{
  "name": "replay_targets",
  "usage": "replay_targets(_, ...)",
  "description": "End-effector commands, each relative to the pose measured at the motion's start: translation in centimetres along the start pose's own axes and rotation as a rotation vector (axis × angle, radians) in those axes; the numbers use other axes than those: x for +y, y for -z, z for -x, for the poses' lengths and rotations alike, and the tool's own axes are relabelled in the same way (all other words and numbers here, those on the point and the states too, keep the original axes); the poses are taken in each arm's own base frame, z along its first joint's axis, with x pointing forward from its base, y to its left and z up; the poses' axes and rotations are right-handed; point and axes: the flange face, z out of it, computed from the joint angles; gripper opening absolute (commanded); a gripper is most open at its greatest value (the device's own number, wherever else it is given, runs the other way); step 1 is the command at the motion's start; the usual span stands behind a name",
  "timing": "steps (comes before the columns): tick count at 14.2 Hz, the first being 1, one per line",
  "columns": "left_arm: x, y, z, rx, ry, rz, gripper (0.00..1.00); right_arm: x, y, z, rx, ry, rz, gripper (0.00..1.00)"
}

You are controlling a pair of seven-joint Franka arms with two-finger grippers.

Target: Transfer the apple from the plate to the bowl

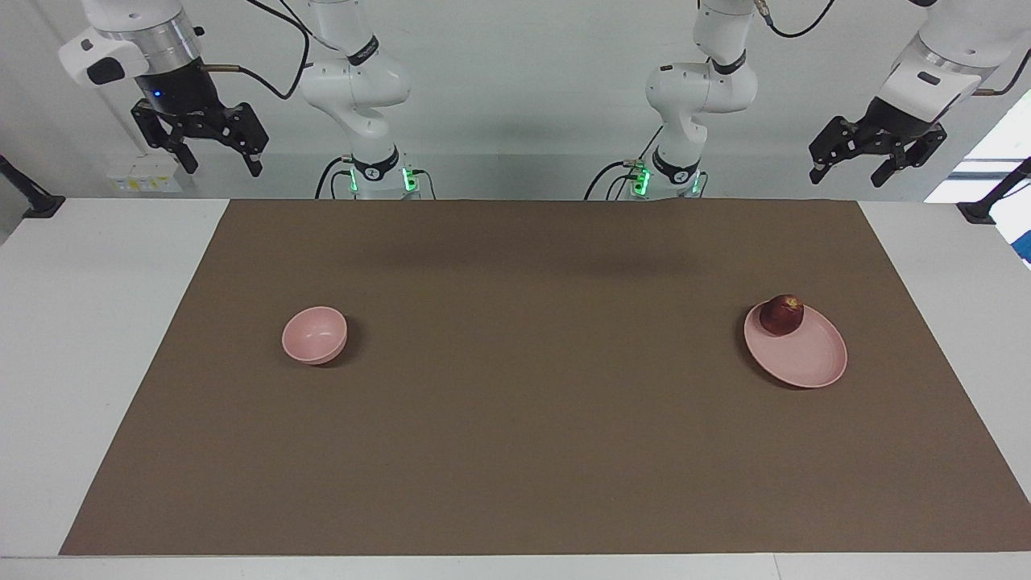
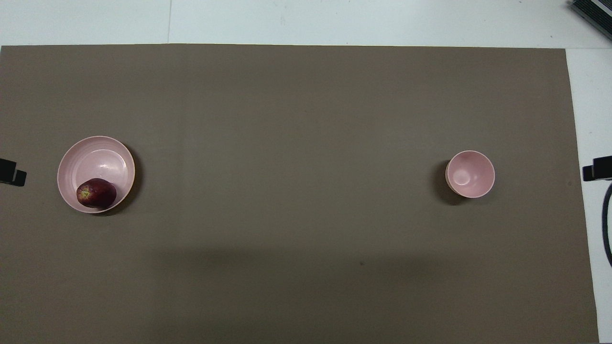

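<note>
Facing view, grippers: left gripper and right gripper both hang high with jaws spread, holding nothing (both arms wait).
Facing view, apple: apple sits on the plate, well below the left jaws, on the plate's part nearer to the robots.
Facing view, bowl: bowl stands well below the right jaws.
Overhead view: this view too shows the bowl's bare inside; of the grippers only dark tips at the edges.

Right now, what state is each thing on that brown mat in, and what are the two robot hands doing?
Small dark red apple: resting on the plate, at the edge nearer the robots.
Wide shallow pale pink plate: flat on the mat, holding the apple.
Small deep pale pink bowl: upright, empty.
Left gripper: raised, fingers open, holding nothing, waiting.
Right gripper: raised, fingers open, holding nothing, waiting.
</note>
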Motion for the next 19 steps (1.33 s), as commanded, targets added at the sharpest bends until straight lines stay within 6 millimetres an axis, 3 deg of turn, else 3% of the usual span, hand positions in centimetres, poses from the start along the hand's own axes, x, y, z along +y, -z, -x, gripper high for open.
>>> replay_targets(1,0.35,0.02,0.65,-0.003,-0.004,0.006,1.0,0.19,0.38,0.16,0.015,-0.009,0.002,1.0)
replay_targets(19,0.25,-0.4,0.39,0.044,-0.007,0.004,1.0,0.17,0.38,0.16,0.015,-0.011,0.0,1.0)
